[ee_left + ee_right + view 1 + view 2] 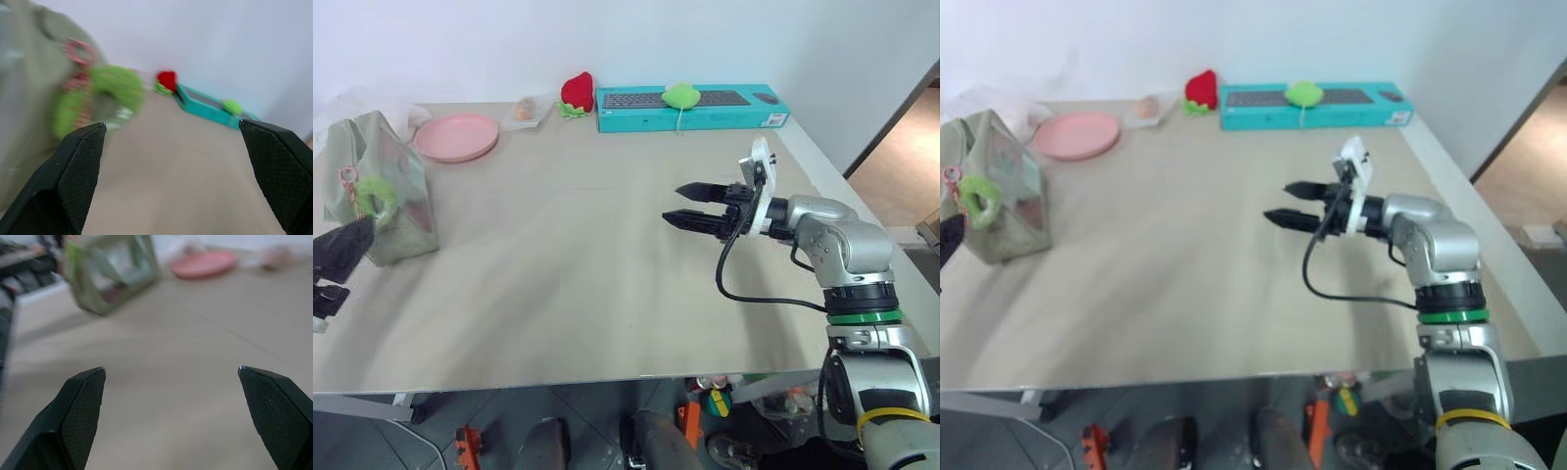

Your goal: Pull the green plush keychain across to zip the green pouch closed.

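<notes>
The green pouch stands upright at the table's left side, its clear panel facing the table's middle. The green plush keychain, a fuzzy lime ring on a red-and-white cord, hangs at the pouch's near end. My left gripper sits just in front of that end, open, and its wrist view shows the keychain beyond its left fingertip with nothing between the fingers. My right gripper hovers over the middle of the table, pointing left toward the pouch, open and holding nothing.
A pink plate lies behind the pouch. At the back are a red strawberry plush and a teal keyboard box with a round green plush on it. The table's right edge runs under my right arm.
</notes>
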Motion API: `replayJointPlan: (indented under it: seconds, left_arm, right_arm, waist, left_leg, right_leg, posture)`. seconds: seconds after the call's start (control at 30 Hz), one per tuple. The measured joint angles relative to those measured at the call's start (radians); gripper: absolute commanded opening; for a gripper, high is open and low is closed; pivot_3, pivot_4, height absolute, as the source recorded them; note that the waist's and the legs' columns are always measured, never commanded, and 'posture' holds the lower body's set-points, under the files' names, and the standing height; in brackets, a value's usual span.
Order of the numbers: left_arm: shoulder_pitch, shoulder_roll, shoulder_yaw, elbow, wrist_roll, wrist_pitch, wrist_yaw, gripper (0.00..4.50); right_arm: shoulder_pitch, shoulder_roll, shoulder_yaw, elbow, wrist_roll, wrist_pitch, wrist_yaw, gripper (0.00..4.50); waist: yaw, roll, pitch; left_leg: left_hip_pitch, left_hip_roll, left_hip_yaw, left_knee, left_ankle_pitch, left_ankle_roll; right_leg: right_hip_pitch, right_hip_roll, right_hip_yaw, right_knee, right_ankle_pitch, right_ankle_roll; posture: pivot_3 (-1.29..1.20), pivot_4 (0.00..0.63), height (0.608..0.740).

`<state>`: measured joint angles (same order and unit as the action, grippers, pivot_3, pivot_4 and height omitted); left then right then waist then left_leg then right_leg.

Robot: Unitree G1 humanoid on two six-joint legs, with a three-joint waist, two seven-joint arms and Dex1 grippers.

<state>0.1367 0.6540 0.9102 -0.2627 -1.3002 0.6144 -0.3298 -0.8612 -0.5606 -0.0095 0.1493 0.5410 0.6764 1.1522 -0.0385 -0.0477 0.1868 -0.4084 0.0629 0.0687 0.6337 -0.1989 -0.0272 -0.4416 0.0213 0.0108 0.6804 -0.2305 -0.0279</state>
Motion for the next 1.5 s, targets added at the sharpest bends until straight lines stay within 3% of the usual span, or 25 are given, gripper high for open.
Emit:
replayJointPlan:
  seconds: [0.33, 0.83, 0.93, 1.2, 1.27, 1.5]
  left_arm:
    - [-0.147, 0.063, -0.063, 0.136, 0.165, -0.025, -0.007, 4.50]
    - [-0.365, 0.095, -0.222, 0.338, 0.386, -0.030, -0.041, 4.50]
    - [-0.387, 0.093, -0.251, 0.355, 0.432, -0.031, -0.042, 3.86]
    - [-0.451, 0.074, -0.286, 0.411, 0.497, -0.049, -0.068, 0.96]
    - [-0.469, 0.074, -0.286, 0.418, 0.512, -0.052, -0.067, 0.42]
    - [-0.493, 0.059, -0.286, 0.431, 0.537, -0.061, -0.071, 0.42]
  right_arm:
    - [-0.135, 0.075, 0.054, 0.044, -0.028, -0.093, 0.043, 4.48]
    - [-0.137, 0.089, 0.056, 0.061, -0.037, -0.119, 0.040, 4.48]
    - [-0.131, 0.086, 0.056, 0.057, -0.037, -0.117, 0.031, 4.50]
    - [-0.118, 0.069, 0.050, 0.038, -0.037, -0.107, 0.007, 4.50]
    - [-0.118, 0.066, 0.050, 0.034, -0.037, -0.107, 0.001, 4.50]
    - [-0.118, 0.052, 0.050, 0.032, -0.037, -0.106, -0.006, 4.50]
  waist:
    - [0.008, -0.002, -0.001]
    - [0.008, -0.002, -0.001]
    - [0.008, -0.002, -0.001]
    - [0.012, -0.002, -0.001]
    - [0.012, -0.002, -0.001]
    - [0.012, -0.002, -0.001]
  left_leg:
    - [-0.001, -0.001, 0.001, 0.000, 0.000, -0.001]
    - [-0.002, -0.001, 0.002, 0.000, -0.002, -0.001]
    - [-0.002, -0.001, 0.002, 0.000, -0.002, -0.001]
    - [-0.002, -0.001, 0.002, 0.000, -0.002, -0.001]
    - [-0.002, -0.001, 0.002, 0.000, -0.002, -0.001]
    - [-0.002, -0.001, 0.002, 0.000, -0.002, -0.001]
  right_leg:
    - [0.000, -0.002, 0.000, 0.000, 0.000, -0.001]
    - [-0.001, -0.002, 0.000, 0.000, 0.000, -0.001]
    - [-0.001, -0.002, 0.000, 0.000, -0.001, 0.000]
    - [-0.001, -0.003, 0.000, 0.000, 0.000, 0.000]
    - [-0.001, -0.003, 0.000, 0.000, 0.000, 0.000]
    - [-0.001, -0.003, 0.000, 0.000, 0.000, 0.000]
  posture:
    - [0.00, 0.150, 0.740]
    - [0.00, 0.150, 0.740]
    - [0.00, 0.150, 0.740]
    - [0.00, 0.150, 0.740]
    - [0.00, 0.150, 0.740]
    - [0.00, 0.150, 0.740]
